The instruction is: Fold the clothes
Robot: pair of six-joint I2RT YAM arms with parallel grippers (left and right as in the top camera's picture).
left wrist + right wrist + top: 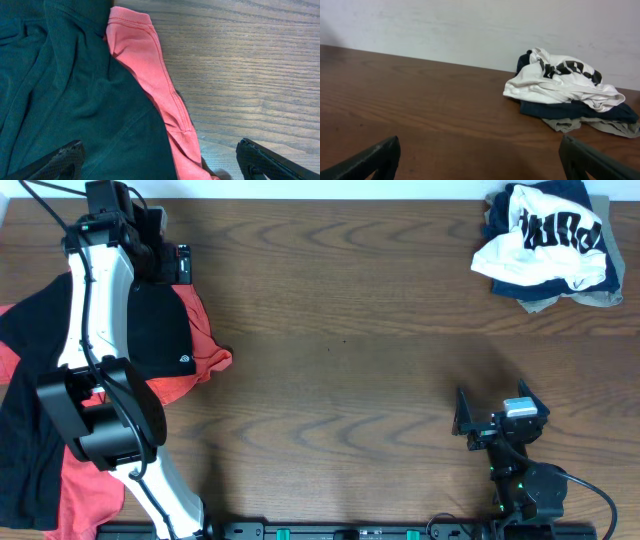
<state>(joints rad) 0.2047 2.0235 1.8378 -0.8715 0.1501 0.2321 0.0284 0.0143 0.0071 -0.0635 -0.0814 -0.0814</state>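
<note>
A black garment lies over a coral red garment at the table's left side. My left gripper hovers open above their far edge. In the left wrist view its fingertips straddle the dark cloth and the red sleeve, holding nothing. My right gripper is open and empty near the front right. In the right wrist view its fingertips frame bare table.
A pile of clothes, white with black lettering over navy and grey, sits at the far right corner; it also shows in the right wrist view. The brown wooden table spans the view.
</note>
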